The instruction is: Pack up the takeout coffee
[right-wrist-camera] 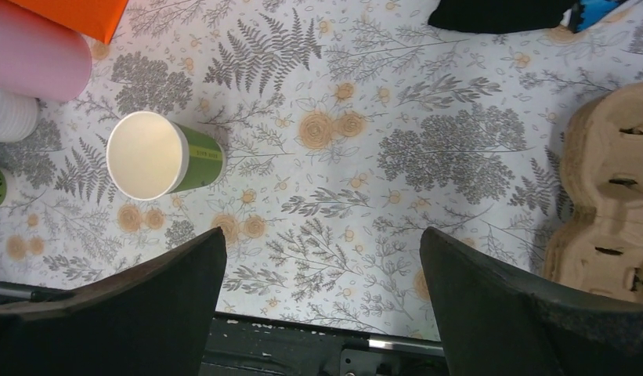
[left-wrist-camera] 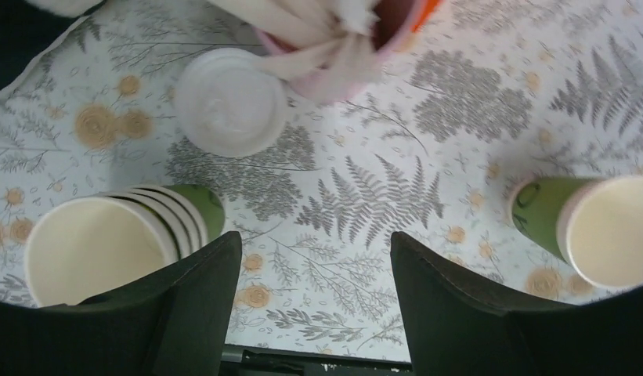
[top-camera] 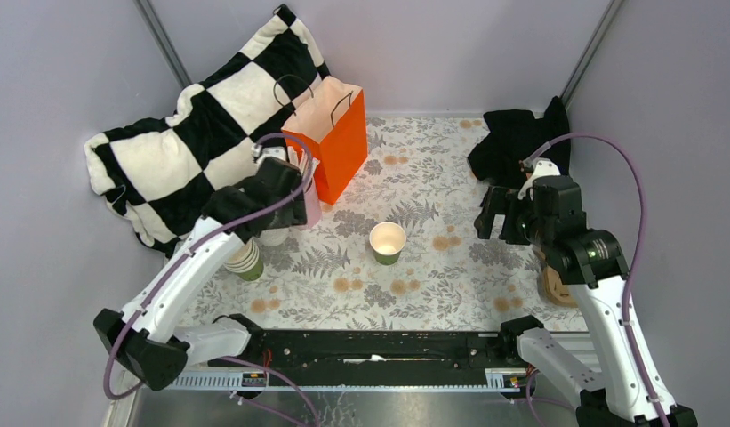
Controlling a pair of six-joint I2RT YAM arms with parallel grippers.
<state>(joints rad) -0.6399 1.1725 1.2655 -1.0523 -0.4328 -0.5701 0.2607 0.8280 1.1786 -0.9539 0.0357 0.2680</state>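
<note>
Near the middle of the tabletop (top-camera: 450, 267) stood a lidless green cup (top-camera: 388, 242); toward the left edge were a stack of cups (top-camera: 246, 260), white lids (left-wrist-camera: 228, 102) and a pink cup (right-wrist-camera: 32, 51) beside an orange bag (top-camera: 330, 142); a cardboard carrier (right-wrist-camera: 608, 188) lay at the right edge; the left gripper (left-wrist-camera: 314, 251) and right gripper (right-wrist-camera: 322, 239) both hung released, grasping nothing.

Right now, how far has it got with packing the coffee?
Barely started. Done: one green paper cup stands alone mid-table, apart from the stack of green paper cups, but lidless. In hand: nothing; left pincer and right pincer are both open and empty. Left: fit a round white plastic lid, prepare a second cup, then probably load the brown cardboard carrier, whose visible part holds no cup, and the orange paper bag.
</note>
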